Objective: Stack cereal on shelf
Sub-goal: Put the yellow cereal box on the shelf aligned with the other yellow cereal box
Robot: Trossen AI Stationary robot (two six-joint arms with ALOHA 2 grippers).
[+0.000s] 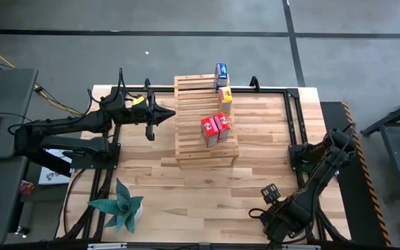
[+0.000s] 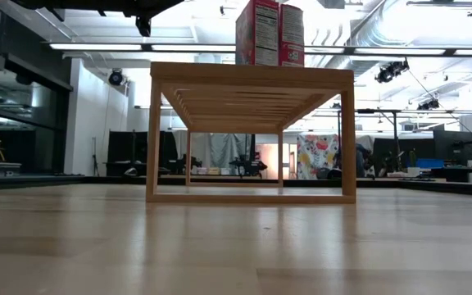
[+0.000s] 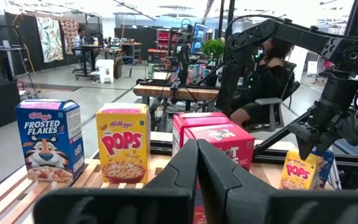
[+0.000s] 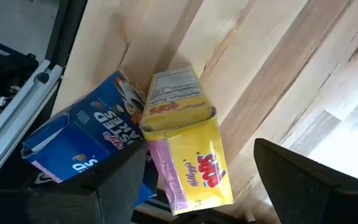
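Right gripper near the table's front right corner, fingers wide apart, holding nothing.

Seen past its fingers in the right wrist view: a yellow box and a blue box, standing side by side on the table, yellow touching blue. Left gripper just beside the shelf, on its left, fingers pressed together, empty. Standing on the shelf: two red boxes side by side toward the front, a second yellow box farther back, a second blue box at the rear.
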